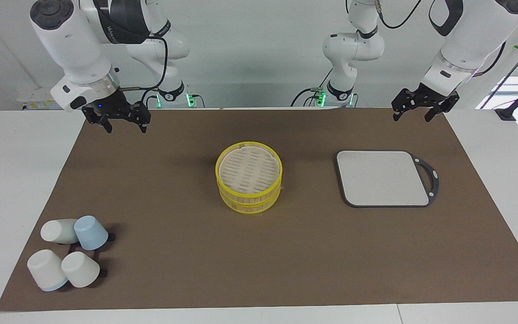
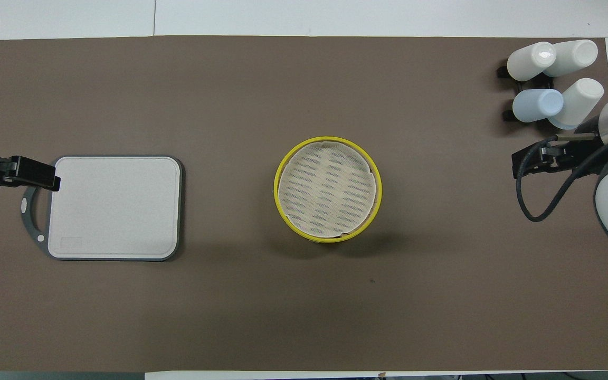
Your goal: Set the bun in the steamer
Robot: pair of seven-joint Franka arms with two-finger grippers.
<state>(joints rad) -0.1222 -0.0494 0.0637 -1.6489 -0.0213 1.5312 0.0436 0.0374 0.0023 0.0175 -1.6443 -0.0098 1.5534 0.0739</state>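
Observation:
The steamer (image 1: pixel 247 201) stands in the middle of the brown mat, a yellow-rimmed slatted basket with its matching lid (image 1: pixel 249 170) on top; it also shows in the overhead view (image 2: pixel 277 186). No bun shows in either view. My right gripper (image 1: pixel 126 129) hangs open and empty about midway between the mat's front and back edges, toward the right arm's end, well apart from the steamer. My left gripper (image 1: pixel 411 118) hangs open and empty about midway between the mat's front and back edges, at the left arm's end, by the grey board.
A grey square board with a dark handle (image 1: pixel 382 177) lies on the mat toward the left arm's end. Several white and blue cups (image 1: pixel 68 252) lie on a black rack at the right arm's end, farther from the robots than the steamer.

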